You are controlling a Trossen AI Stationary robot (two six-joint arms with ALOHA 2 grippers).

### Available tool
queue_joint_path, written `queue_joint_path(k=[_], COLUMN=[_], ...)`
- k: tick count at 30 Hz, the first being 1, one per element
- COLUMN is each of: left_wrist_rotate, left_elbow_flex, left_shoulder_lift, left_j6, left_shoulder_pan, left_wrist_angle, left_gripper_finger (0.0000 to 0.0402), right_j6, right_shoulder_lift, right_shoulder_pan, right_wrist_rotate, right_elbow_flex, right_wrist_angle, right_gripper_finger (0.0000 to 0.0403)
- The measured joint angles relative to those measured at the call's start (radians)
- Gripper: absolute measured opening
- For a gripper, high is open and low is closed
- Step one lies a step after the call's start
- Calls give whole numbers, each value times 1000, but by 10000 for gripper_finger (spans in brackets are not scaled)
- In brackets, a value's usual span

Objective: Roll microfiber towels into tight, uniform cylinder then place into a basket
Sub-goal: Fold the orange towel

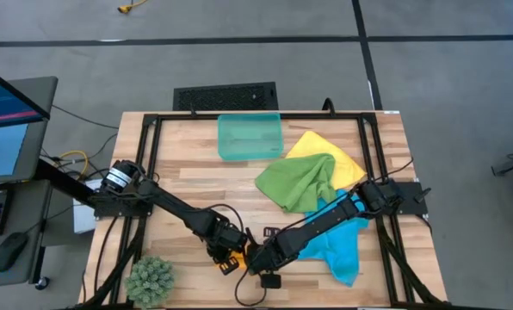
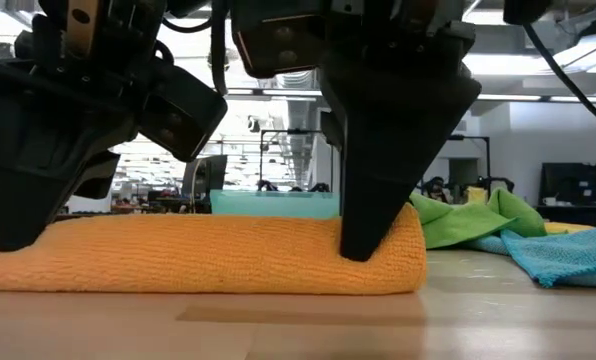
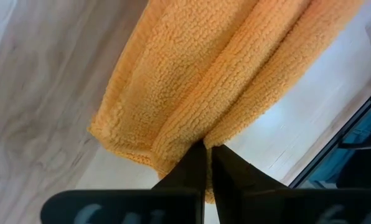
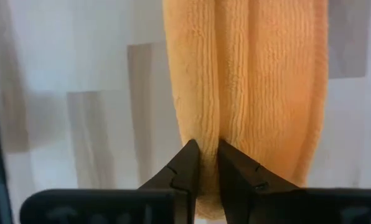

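Observation:
The orange microfiber towel [image 2: 208, 255] lies rolled into a long bundle on the table near its front edge. My left gripper [image 3: 208, 148] is shut on it near its left end [image 2: 18, 235]. My right gripper [image 4: 208, 146] is part open around it near its right end [image 2: 368, 245]. In the high view both grippers [image 1: 228, 257] [image 1: 255, 263] cover most of the orange towel. The green towel [image 1: 299, 181], yellow towel [image 1: 325, 148] and blue towel [image 1: 347, 245] lie loose in a heap at the right. The teal basket [image 1: 250, 136] stands at the far middle. My left gripper nips the orange towel at a crease between two folds [image 3: 201, 134], near the roll's left end. Its fingers come from above, slanting down. The roll lies on the table. My right gripper has a narrow ridge of cloth [image 4: 209, 134] between its fingertips, near the roll's right end. Its fingers point almost straight down. The towel rests along its length on the table.
A spiky green plant ball [image 1: 149, 280] sits at the near left corner. The loose towels take up the table's right half. Bare wood [image 1: 188, 164] shows between the basket and the grippers.

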Motion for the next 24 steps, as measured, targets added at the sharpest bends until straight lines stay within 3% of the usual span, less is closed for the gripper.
queue_joint_path(k=[9, 15, 20, 24], left_wrist_rotate=[6, 7, 27, 35], left_elbow_flex=[-1, -1, -3, -3], left_shoulder_lift=[0, 0, 0, 0], left_j6=[14, 32, 37, 37], left_shoulder_pan=[-1, -2, -3, -6], left_wrist_angle=[-4, -6, -34, -55], left_gripper_finger=[0, 0, 0, 0], right_j6=[-93, -98, -89, -88], right_shoulder_lift=[10, 4, -8, -30], right_shoulder_pan=[2, -14, -33, -13], right_wrist_rotate=[-26, -35, -86, -9], right_elbow_flex=[0, -1, 61, 90], right_wrist_angle=[39, 28, -152, -256], right_gripper_finger=[76, 117, 159, 172])
